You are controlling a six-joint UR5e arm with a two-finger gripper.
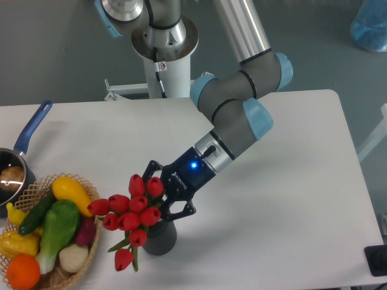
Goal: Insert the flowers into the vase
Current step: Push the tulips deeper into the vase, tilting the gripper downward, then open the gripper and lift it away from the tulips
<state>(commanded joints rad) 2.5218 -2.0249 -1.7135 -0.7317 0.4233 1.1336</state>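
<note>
— Where is your gripper (162, 194) sitting now, and what is it doing?

— You are seeing it low over the table (290, 181), reaching down from the upper right, just above the vase (160, 237). Its fingers are spread around the flowers (130, 212), but the red heads are hiding the tips, so I cannot tell whether they are pressing on the stems or standing loose.

— And the flowers themselves?

— They are standing in the mouth of the vase and leaning to the left. One red head with a green leaf is hanging down beside the vase wall, on its left side.

— How much room are you having around it?

— To the right, the white table is lying bare up to its right edge. To the left it is tighter — the wicker basket (60, 275) with toy vegetables is sitting near, and the outermost tulip is almost reaching the basket rim. The front table edge is close below the vase. The blue-handled saucepan (15, 163) is staying at the far left edge, well apart.
</note>
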